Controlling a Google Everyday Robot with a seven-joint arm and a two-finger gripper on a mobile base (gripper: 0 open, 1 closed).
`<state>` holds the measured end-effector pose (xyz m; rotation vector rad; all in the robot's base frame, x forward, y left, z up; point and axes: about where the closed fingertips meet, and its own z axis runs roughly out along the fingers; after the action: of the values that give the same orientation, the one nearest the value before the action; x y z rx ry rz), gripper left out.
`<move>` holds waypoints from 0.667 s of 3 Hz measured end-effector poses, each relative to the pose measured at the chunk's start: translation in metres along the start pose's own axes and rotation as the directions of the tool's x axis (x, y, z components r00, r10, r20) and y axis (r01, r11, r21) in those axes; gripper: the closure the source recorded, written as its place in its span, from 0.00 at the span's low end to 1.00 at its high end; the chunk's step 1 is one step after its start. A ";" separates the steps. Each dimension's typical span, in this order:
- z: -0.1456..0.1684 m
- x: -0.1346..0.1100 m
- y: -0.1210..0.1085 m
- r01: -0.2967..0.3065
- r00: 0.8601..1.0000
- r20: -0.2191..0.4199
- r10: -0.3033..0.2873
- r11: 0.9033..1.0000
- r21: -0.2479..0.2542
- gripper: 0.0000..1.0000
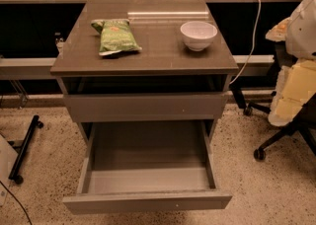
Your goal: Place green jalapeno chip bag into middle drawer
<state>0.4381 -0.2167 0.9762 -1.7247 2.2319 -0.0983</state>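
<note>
Camera view. No brand or wording can be read. The green jalapeno chip bag [114, 36] carries a red-orange logo near its upper middle and pale print below it, both too small to read. The bag is light green and crinkled, and lies flat on the left rear part of the desk [148, 56], with its top end pointing away and to the left. A white bowl [198, 35] stands upright on the right of the desk, well apart from the bag. Below the top, a plain grey-brown drawer front [145, 106] sits nearly closed. Under it, the middle drawer [148, 202] is pulled fully out, its grey floor bare and a tiny pale dot on its front. The claw is at the right edge of this view, fully open.
</note>
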 end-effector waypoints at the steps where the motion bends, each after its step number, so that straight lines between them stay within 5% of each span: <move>1: 0.000 0.000 0.000 0.000 1.000 0.000 0.000 1.000 0.000 0.00; 2: 0.001 -0.010 -0.002 -0.005 0.999 0.040 0.005 1.000 0.015 0.00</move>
<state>0.4429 -0.2081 0.9779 -1.6983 2.2011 -0.0786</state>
